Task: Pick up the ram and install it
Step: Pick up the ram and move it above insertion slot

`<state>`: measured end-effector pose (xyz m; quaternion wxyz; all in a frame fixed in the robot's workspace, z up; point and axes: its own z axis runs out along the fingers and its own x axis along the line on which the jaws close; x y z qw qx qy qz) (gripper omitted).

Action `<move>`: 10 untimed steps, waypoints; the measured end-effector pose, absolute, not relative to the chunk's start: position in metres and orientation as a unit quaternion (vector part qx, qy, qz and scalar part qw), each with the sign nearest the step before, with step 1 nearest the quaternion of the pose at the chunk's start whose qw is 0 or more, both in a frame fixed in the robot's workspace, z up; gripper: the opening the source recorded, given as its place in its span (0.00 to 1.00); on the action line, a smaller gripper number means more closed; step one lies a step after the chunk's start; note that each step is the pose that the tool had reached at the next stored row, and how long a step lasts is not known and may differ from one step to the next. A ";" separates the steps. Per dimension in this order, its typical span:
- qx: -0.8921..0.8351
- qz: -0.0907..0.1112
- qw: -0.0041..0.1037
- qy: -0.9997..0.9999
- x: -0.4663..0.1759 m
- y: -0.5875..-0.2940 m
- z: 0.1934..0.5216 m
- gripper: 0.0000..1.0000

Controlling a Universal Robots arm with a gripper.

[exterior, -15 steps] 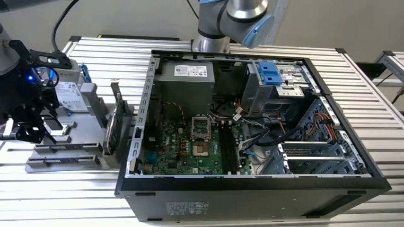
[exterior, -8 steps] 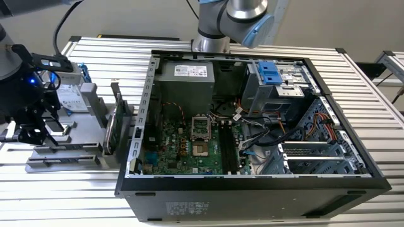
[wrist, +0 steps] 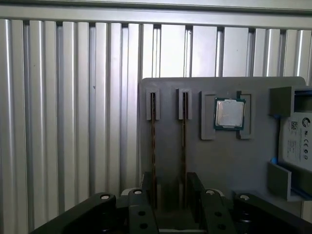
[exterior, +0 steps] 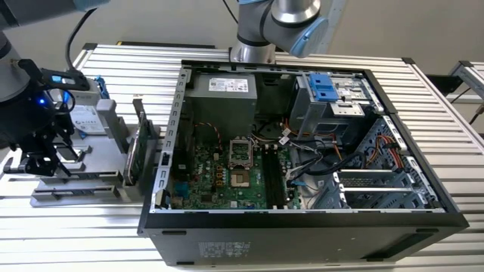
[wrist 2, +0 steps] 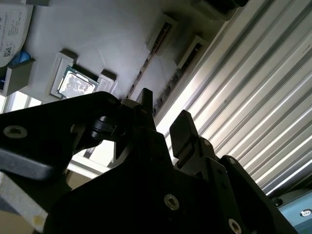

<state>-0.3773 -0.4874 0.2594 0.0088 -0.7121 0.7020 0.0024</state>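
Two ram sticks stand on edge in parallel slots of the grey fixture tray (wrist: 165, 97). In the first wrist view one ram (wrist: 153, 141) runs toward one finger and the other ram (wrist: 184, 141) toward the gap between the fingers. My gripper (wrist: 170, 183) hangs open above the near end of these sticks and holds nothing. The second wrist view looks past the open gripper (wrist 2: 163, 117) at the same ram (wrist 2: 146, 66) in its slot. In the exterior view the gripper (exterior: 36, 163) is over the tray (exterior: 90, 170) at the exterior view's left, beside the open computer case (exterior: 162, 170).
On the tray lie a processor chip (wrist: 229, 113), a hard drive (wrist: 297, 141) in a blue frame and an upright green expansion card (exterior: 140, 144). The case's motherboard (exterior: 226, 175) faces up with cables and a drive cage (exterior: 332, 93) around it. Ribbed aluminium table (exterior: 438, 107) surrounds everything.
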 end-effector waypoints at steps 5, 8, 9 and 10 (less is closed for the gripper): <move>-0.712 0.002 0.009 0.702 -0.377 -0.487 0.255 1.00; -0.712 0.002 0.009 0.702 -0.377 -0.487 0.252 1.00; -0.712 0.002 0.009 0.702 -0.377 -0.487 0.251 1.00; -0.712 0.002 0.009 0.702 -0.377 -0.487 0.250 1.00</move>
